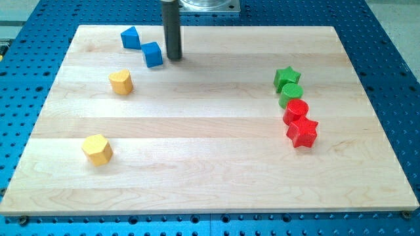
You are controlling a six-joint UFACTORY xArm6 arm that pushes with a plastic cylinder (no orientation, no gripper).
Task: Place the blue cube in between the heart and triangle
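The blue cube [153,54] lies near the view's top left of the wooden board [210,164]. The blue triangle [130,37] sits just up and left of it, a small gap apart. The yellow heart [121,82] lies below and left of the cube. My tip [174,58] stands right beside the cube's right side, close to touching it.
A yellow hexagon [98,149] lies at the lower left. On the right, a green star [286,78], a green cylinder [291,95], a red cylinder [296,111] and a red star [302,132] stand in a tight column. Blue perforated table surrounds the board.
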